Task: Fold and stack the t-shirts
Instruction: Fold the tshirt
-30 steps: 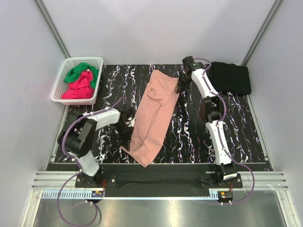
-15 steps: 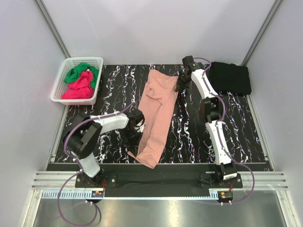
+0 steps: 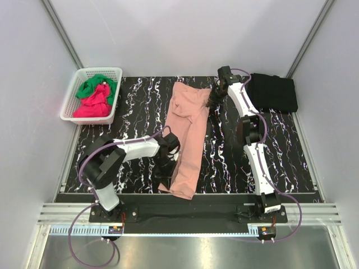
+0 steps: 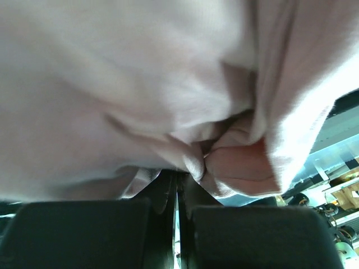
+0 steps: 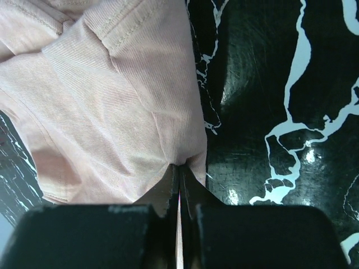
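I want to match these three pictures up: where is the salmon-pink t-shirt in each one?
Top external: pink t-shirt, a long strip mid-table.
Left wrist: fills the upper picture, pinched by left tool.
Right wrist: upper left, edge in right tool.
Shared landmark: black marbled table, top and right wrist views.

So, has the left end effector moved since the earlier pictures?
Yes. The left end effector moved right, away from the basket, dragging the pink shirt along.

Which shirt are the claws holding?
The salmon-pink shirt, mid-table: right claw pinches its far end, left claw its near end. The black shirt lies far right; green shirt and red shirt sit in the basket.
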`<control>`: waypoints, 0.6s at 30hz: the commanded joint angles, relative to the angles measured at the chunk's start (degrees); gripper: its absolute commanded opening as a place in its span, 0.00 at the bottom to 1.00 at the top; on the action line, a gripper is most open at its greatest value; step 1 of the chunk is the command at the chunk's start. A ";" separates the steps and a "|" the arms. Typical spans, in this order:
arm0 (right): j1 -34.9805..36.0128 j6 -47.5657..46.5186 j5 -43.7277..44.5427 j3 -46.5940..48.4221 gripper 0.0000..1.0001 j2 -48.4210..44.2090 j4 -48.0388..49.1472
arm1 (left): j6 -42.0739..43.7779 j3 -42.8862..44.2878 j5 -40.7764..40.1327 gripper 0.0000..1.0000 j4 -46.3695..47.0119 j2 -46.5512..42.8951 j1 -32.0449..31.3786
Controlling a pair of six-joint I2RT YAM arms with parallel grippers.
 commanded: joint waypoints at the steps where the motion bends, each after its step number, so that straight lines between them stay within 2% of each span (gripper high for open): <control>1: -0.08 0.31 0.10 1.36 0.00 2.16 1.62 | -2.35 2.71 1.75 0.00 3.78 1.50 -2.17; 12: -0.34 -0.74 0.37 0.83 0.00 1.20 1.54 | -7.97 6.93 2.36 0.00 7.30 2.91 -8.41; 13: -0.34 -1.00 0.28 0.31 0.02 1.02 1.45 | -8.41 7.02 1.75 0.00 7.39 2.65 -9.29; 14: -0.34 -1.26 0.02 -0.04 0.16 0.67 1.45 | -9.03 7.11 1.66 0.00 7.39 2.56 -9.56; 17: -0.34 -3.55 -0.08 -1.54 0.13 -1.70 1.62 | -9.73 6.23 0.70 0.00 7.30 0.29 -9.56; 18: -0.34 -3.99 0.45 -1.80 0.15 -3.10 1.62 | -9.73 5.45 0.43 0.00 7.30 -0.33 -9.56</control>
